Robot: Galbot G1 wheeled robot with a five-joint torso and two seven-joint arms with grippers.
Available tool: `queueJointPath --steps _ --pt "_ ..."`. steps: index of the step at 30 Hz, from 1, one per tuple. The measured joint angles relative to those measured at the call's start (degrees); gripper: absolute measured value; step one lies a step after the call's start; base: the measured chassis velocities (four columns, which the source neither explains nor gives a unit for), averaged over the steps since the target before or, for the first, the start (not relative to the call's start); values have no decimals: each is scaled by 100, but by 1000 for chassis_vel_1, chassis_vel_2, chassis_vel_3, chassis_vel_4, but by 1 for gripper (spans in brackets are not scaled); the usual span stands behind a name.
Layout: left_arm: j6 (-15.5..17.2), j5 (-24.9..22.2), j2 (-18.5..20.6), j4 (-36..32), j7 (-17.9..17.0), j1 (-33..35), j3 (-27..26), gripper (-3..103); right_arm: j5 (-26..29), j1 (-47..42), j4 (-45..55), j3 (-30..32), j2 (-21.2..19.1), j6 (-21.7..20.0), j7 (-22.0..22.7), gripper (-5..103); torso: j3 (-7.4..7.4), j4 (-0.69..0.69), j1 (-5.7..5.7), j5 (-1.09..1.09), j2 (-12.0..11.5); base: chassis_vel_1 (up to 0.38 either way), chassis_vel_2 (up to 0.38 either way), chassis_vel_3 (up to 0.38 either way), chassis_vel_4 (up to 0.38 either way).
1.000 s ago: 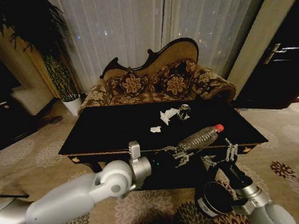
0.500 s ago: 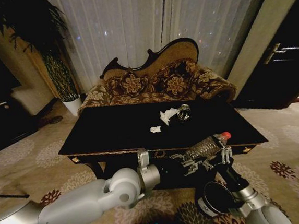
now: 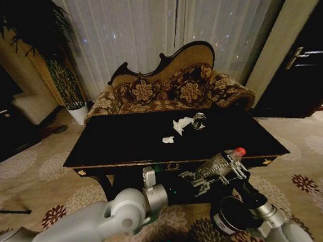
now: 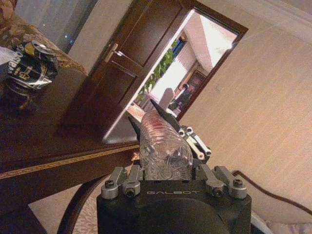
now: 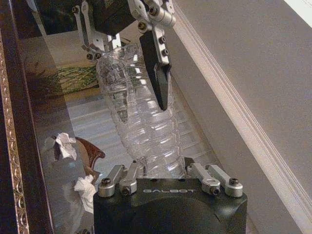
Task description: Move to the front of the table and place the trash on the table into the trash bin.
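The clear plastic bottle [image 3: 217, 164] with its red cap [image 3: 240, 151] hangs in the air just off the front edge of the table [image 3: 118, 142]. My left gripper [image 3: 203, 178] is shut on its lower body, and its fingers [image 4: 161, 117] clamp the bottle [image 4: 163, 151]. My right gripper [image 3: 237, 168] sits at the cap end, where the bottle [image 5: 141, 122] runs from its cap to the left gripper [image 5: 131, 63]. White paper scraps [image 3: 180, 125] and a can [image 3: 198, 120] lie on the table. The trash bin [image 3: 233, 214] stands on the floor under the right arm.
An ornate floral sofa [image 3: 170, 89] stands behind the table, with a potted plant [image 3: 61, 73] at the back left. A dark door [image 3: 309, 68] is at the right. Patterned carpet [image 3: 35, 166] lies open to the left of the table.
My left gripper has carried the bottle off the table's front edge and a little lower. The right gripper was open and is now closing on the bottle's cap end.
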Motion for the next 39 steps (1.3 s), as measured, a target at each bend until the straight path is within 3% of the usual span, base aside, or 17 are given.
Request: queueJointPath --steps 6,9,11,15,17,21,22,25,26,28,30,32,35,36,39 --pt "51 448 30 14 48 88 -121 41 -7 -30 7 0 11 4 0 32 0 0 0 0 0 0 0 0 0" --pt "63 665 33 24 69 82 -331 57 52 -41 1 -1 44 -18 2 31 0 0 0 -1 0 0 0 0 0" --pt "64 689 55 11 67 65 -386 57 80 -54 -7 -5 58 -33 6 28 0 0 0 -1 0 0 0 0 0" --pt "53 786 344 -124 39 62 -745 78 190 -101 -61 -42 75 -59 26 25 0 -1 0 0 0 0 0 0 0" --pt "50 809 405 -155 41 117 -839 78 236 -99 -72 -46 65 -84 26 25 0 -1 0 0 0 0 0 0 0" --pt "44 1079 741 -357 185 574 -1385 98 516 -67 -115 -50 4 -270 11 25 0 0 0 -1 0 0 0 0 0" --pt "44 1079 741 -357 185 574 -1385 98 516 -67 -115 -50 4 -270 11 25 0 0 0 -1 0 0 0 0 0" --pt "-50 1655 1078 -494 436 1304 -2292 100 909 -97 -222 -101 -34 -512 -8 25 0 -1 0 -1 0 0 0 0 0" --pt "-50 1655 1078 -494 436 1304 -2292 100 909 -97 -222 -101 -34 -512 -8 25 0 -1 0 -1 0 0 0 0 0" --pt "-165 1967 1270 -553 611 2139 -3220 100 1332 -114 -318 -183 -81 -722 -31 25 0 0 0 -1 0 0 0 0 0" --pt "-230 2084 1340 -563 669 2420 -3488 100 1530 -113 -353 -208 -112 -820 -40 25 0 2 0 -2 0 0 0 0 0" --pt "-446 2342 1476 -598 771 3031 -4106 100 1959 -99 -405 -245 -193 -1032 -51 25 0 1 -1 0 1 0 0 0 0" --pt "-651 2517 1459 -617 802 3674 -4930 100 2424 -92 -436 -253 -289 -1225 -54 25 0 0 -1 0 1 0 0 0 0" --pt "-651 2517 1459 -617 802 3674 -4930 100 2424 -92 -436 -253 -289 -1225 -54 25 0 0 -1 0 1 0 0 0 0" --pt "-812 2626 1353 -570 818 4228 -5633 100 2749 -155 -439 -215 -324 -1323 -51 25 0 -1 -1 0 1 0 0 0 0"
